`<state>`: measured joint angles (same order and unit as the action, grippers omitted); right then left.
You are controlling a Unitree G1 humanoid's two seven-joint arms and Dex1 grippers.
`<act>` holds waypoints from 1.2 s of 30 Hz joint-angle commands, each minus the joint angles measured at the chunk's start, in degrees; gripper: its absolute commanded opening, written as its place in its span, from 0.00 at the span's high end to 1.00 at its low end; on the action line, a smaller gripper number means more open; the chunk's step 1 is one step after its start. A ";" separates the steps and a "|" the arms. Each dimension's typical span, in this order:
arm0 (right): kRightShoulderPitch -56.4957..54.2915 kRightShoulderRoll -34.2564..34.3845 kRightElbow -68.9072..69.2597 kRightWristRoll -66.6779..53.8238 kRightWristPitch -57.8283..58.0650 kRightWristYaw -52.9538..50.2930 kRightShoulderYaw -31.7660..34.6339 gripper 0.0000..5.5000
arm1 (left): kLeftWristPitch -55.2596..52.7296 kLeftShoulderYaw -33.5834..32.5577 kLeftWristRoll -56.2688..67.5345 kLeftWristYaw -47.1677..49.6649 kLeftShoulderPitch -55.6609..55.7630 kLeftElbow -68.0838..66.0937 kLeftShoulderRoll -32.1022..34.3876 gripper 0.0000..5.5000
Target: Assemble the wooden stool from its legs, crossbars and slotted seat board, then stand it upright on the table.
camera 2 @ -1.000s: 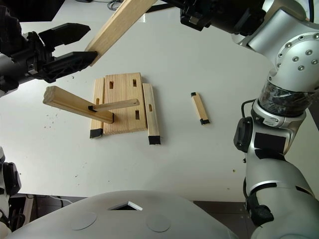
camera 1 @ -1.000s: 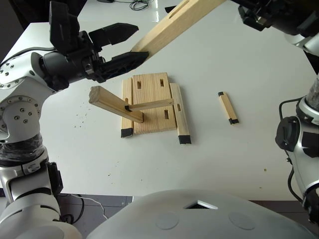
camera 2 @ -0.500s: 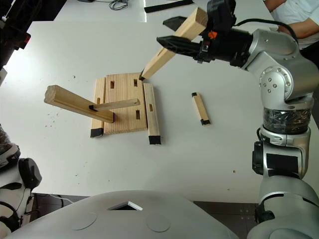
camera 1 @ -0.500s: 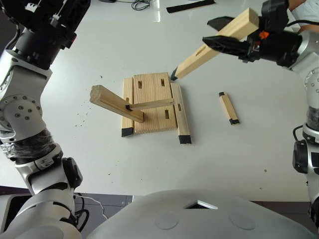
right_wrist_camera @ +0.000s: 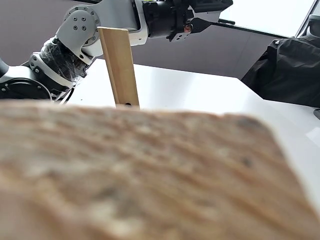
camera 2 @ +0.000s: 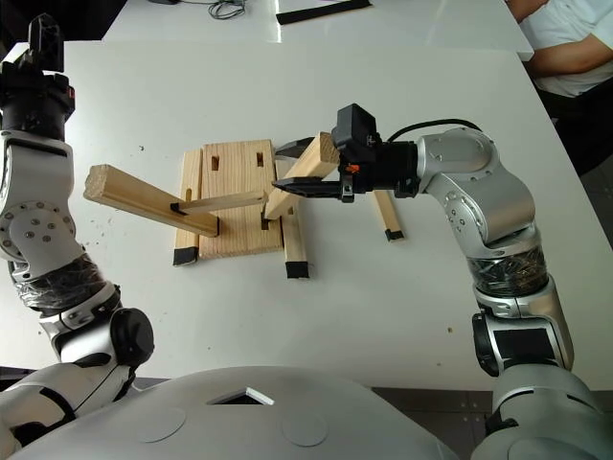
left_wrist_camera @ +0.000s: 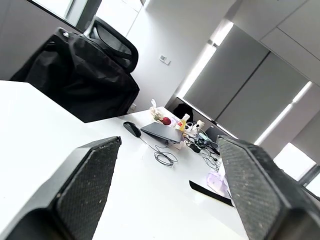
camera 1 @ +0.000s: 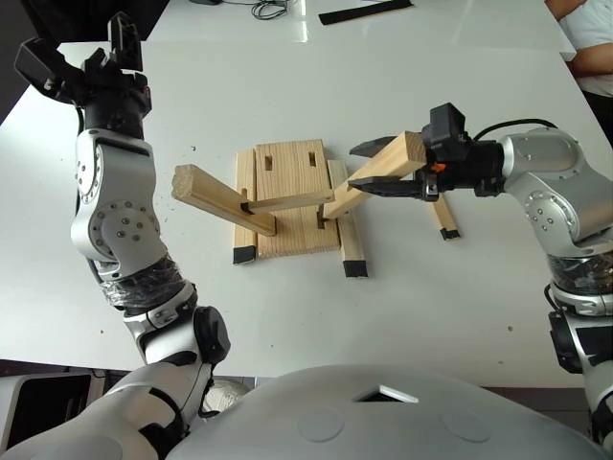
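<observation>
Jamming looks likely: right gripper (camera 1: 371,169), clamped on a tilted leg (camera 1: 391,163) whose foot meets the seat board (camera 1: 292,163) mid-frame, could drive it in crooked or shove that board aside, left gripper (camera 1: 81,59) spread wide at upper left.

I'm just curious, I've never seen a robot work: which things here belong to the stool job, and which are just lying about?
Job: seat board, tilted leg, fitted crossbar, held leg, right gripper, left flat leg, right flat leg, loose crossbar.
Lying about: black strip, cables.
</observation>
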<state>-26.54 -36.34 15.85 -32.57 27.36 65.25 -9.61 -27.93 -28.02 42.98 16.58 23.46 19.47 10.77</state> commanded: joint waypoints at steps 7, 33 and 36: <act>-1.95 -2.44 0.16 2.00 -0.81 5.93 -2.15 0.63 | 2.07 1.92 -3.90 0.32 -4.72 3.32 -1.73 0.35; -7.66 -2.41 -4.36 6.50 6.59 5.78 -11.72 0.63 | 2.99 9.19 -11.10 -1.64 -10.90 8.99 -4.86 0.35; -9.91 -1.87 -5.64 6.50 8.21 6.26 -12.92 0.64 | 3.47 9.61 -11.88 -1.55 -11.22 9.20 -5.76 0.35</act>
<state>-37.13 -37.58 12.29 -28.32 31.20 70.12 -18.68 -24.67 -18.87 32.06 14.63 12.66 28.19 5.91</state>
